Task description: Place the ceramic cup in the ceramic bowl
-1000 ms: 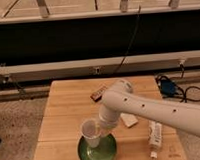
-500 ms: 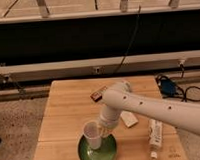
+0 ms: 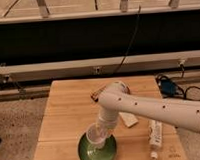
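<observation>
No lettering on anything here can be made out from where I stand; the tube lying at the right of the table carries some dark print, too small to read; the block beside the arm is plain white.

The arm reaches in from the right and bends down toward the near edge of the table; the gripper is at its lower end, right above the bowl; its fingers are clamped on the cup, though the fingers themselves are hard to pick out against the white wrist.

The cup hangs tilted, its mouth turned toward the left and front, its lower edge inside the rim of the bowl; whether it touches the green bottom I cannot tell.

The bowl sits near the front edge of the table, left of the tube; a small reddish thing lies farther back, half hidden by the arm.

Against half a second ago, the cup has come lower into the bowl; the bowl, block and tube have kept their places.
</observation>
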### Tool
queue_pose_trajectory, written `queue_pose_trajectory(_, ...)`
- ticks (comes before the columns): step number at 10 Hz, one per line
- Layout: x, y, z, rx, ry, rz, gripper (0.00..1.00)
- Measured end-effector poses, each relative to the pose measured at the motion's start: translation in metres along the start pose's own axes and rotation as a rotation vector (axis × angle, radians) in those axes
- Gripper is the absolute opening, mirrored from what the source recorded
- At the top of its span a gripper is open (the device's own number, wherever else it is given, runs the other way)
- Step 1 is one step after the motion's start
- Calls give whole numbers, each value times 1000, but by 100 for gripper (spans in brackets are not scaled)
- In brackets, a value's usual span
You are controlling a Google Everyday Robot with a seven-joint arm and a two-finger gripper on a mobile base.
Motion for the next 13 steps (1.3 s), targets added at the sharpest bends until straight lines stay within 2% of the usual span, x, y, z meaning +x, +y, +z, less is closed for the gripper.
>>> queue_pose_trajectory(3,1,1,-9,-4,10,4,80)
queue_pose_trajectory(7,1,8,-41,12,71,21,80)
queue_pose_trajectory(9,5,14,-53,13,89,63,80)
queue_pose_trajectory(10,4,17,-53,8,78,72,80)
queue_pose_trajectory(11,4,14,-49,7,70,51,80)
queue_pose_trajectory(13,2,5,-46,8,75,35,80)
